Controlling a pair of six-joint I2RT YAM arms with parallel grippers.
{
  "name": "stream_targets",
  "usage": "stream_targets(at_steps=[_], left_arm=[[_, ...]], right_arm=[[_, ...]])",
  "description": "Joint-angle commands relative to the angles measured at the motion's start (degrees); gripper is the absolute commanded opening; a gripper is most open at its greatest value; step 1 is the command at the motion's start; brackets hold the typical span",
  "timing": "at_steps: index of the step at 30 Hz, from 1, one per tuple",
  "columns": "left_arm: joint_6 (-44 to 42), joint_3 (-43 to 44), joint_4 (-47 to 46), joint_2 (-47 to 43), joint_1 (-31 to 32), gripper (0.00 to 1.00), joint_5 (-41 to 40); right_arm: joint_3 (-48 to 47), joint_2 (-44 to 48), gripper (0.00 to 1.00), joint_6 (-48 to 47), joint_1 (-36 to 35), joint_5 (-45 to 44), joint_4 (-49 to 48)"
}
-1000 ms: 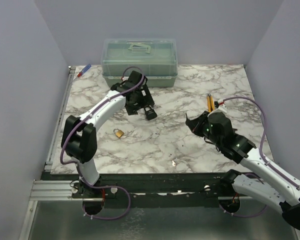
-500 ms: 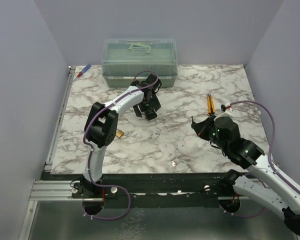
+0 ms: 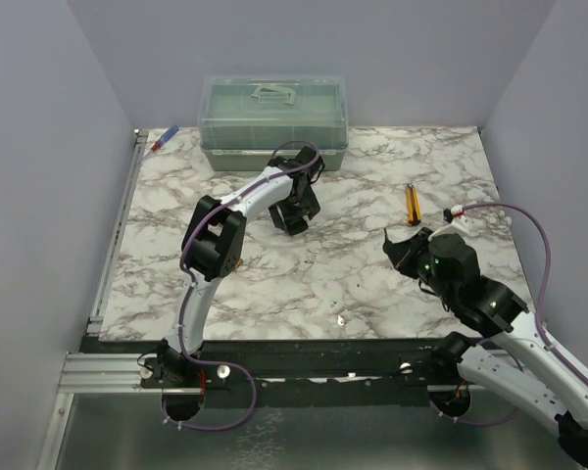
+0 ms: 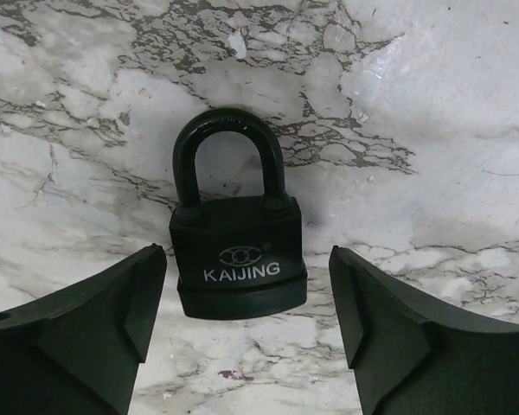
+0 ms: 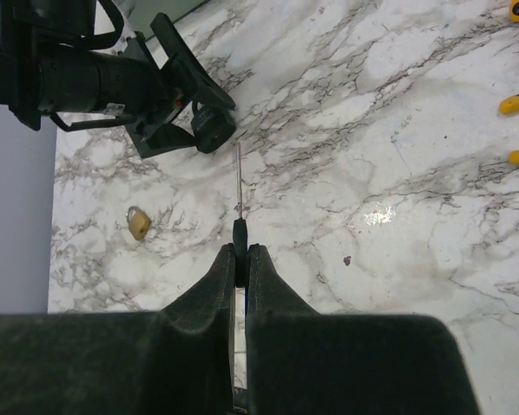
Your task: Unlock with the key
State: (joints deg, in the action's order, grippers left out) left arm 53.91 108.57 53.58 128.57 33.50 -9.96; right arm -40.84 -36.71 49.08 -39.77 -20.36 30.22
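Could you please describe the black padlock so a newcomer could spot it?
On the marble table, near the green box, the black padlock lies flat between the left gripper's open fingers. Unlike the brass padlock, it is black, marked KAIJING.

Both arms were the same build: white shells on the links, black joint housings, with a purple cable (image 3: 513, 207) looped along the outside of the left arm (image 3: 247, 199) and the right arm (image 3: 529, 382) alike. On the left gripper (image 4: 246, 298) the fingers (image 4: 86, 337) were matte black, chunky wedges with stepped inner faces. The right gripper (image 5: 240, 258) had the same black finish, tapering to narrow tips.
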Motion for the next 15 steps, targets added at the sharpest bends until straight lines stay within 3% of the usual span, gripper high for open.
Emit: stream_targets(at_steps=[1, 7, 15], left_arm=[[-0.4, 2.7, 2.2, 2.4, 0.3, 0.81, -1.7], [-0.8, 2.6, 2.5, 3.6, 0.2, 0.75, -1.4], [-2.7, -0.1, -0.1, 3.5, 0.3, 0.55, 1.1]], right_arm=[[0.8, 0.9, 0.00, 0.1, 0.0, -2.6, 2.4], [1.0, 1.3, 0.00, 0.4, 0.0, -2.7, 2.9], [1.1, 1.7, 0.00, 0.7, 0.0, -2.9, 3.4]])
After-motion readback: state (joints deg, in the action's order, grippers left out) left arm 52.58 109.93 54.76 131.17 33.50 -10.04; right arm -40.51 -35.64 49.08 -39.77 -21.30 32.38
